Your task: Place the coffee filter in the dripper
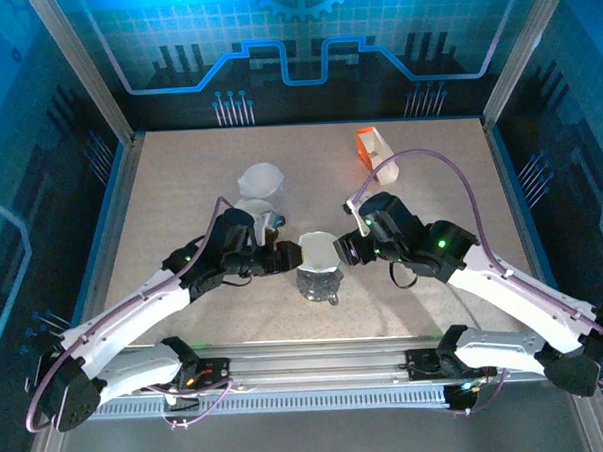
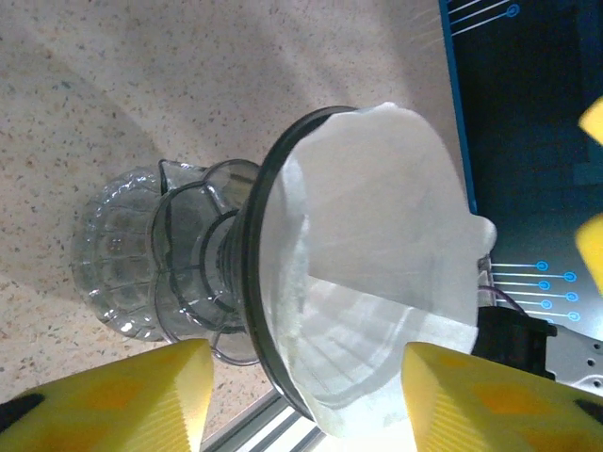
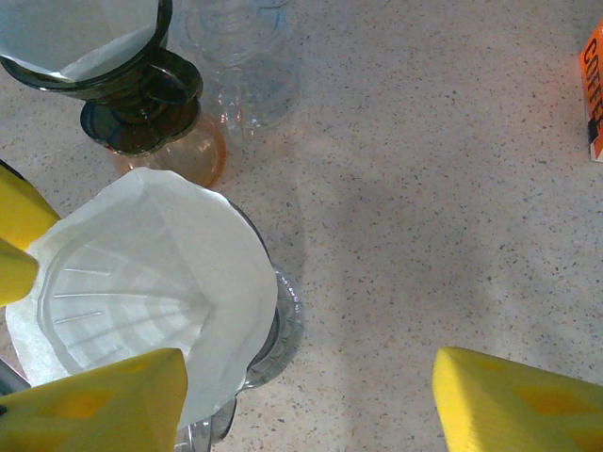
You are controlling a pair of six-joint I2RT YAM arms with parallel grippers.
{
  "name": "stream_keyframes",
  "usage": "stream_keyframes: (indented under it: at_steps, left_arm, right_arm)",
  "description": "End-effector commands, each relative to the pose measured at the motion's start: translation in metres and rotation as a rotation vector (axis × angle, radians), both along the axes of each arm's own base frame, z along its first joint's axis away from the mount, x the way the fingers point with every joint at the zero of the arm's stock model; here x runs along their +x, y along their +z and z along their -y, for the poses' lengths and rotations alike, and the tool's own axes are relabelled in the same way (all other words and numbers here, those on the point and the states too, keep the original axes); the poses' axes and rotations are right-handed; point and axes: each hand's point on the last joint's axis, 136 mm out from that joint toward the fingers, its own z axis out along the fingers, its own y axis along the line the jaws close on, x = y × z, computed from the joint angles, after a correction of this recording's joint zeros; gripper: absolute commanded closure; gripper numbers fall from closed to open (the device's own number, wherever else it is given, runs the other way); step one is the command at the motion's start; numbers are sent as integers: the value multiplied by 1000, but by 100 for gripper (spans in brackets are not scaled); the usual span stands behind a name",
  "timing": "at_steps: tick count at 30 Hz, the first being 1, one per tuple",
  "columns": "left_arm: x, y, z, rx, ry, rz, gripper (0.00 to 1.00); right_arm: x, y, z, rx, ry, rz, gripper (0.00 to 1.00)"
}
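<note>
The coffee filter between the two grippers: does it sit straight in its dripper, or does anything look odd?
Slightly odd. The coffee filter is inside the dripper but sits lopsided: the paper stands out past the dark rim, further on one side than on the other, and its edge is uneven. Nothing looks torn or spilled.

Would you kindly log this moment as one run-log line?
coffee filter: seated in dripper | left gripper: open, straddling dripper | right gripper: open, beside dripper | task: filter in place

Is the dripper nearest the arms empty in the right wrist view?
No, a white paper filter sits opened out inside the dripper.
</note>
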Motion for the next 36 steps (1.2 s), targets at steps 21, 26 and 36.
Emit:
stream_keyframes:
  at_steps: [21,26,36]
  left_arm:
    - [73,96,-209,275,806,524,1]
    - [96,66,-244,355,937,504,1]
    - [150,-2,-289,669,956,522,1]
  right_arm:
    - [20,12,33,65,-184,188,0]
    - [26,22,49,84,-249,275,0]
    - [35,16,86,141,-386,323,0]
